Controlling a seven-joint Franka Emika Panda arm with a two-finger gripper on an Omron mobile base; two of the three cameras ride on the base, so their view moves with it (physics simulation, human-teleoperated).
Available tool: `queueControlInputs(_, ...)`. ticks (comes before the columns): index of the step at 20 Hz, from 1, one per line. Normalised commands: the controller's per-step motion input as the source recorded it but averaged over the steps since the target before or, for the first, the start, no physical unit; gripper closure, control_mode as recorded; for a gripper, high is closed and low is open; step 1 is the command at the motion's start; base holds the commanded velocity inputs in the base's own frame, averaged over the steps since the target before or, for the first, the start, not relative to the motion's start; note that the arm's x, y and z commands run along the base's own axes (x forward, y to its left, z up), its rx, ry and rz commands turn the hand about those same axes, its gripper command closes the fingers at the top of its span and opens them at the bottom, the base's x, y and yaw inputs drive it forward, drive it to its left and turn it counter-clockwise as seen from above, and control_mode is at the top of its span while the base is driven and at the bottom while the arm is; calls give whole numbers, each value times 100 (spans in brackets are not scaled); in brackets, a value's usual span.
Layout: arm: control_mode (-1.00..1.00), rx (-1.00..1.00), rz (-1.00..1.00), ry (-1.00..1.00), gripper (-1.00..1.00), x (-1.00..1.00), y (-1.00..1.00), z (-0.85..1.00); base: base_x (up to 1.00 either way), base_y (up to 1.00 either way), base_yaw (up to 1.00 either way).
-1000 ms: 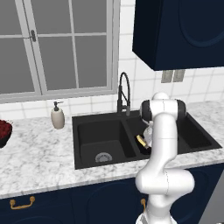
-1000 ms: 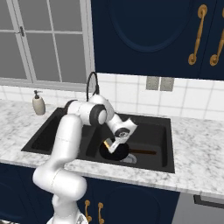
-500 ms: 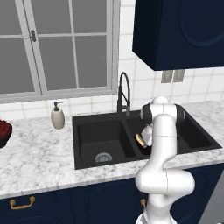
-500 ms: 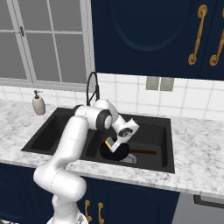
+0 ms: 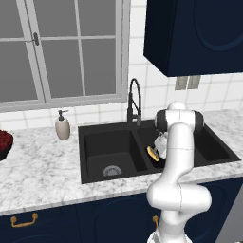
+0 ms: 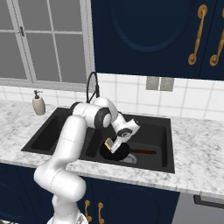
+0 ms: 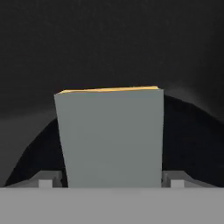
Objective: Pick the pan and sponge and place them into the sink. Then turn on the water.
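The white arm reaches down into the right basin of the black rectangular double-basin sink (image 6: 164, 131), where the round black frying pan (image 6: 114, 152) lies on the basin floor, its long thin reddish-brown handle pointing right. The two-finger gripper (image 6: 114, 145) hangs just over the pan with the small yellow sponge (image 7: 111, 138), grey-green scouring face toward the hand camera, between its fingertips (image 7: 46, 179). The fingers flank the block closely, but whether they clamp it I cannot tell.
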Motion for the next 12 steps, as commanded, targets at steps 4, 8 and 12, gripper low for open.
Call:
queueControlInputs(4,-100,0,0,-7,-100,-8,1,37,0,0,0)
queueControlInputs(8,-100,0,0,-2,-100,-18,0,76,0,0,0)
queueControlInputs(12,-100,0,-1,-17,-100,-48,-3,100,0,0,0)
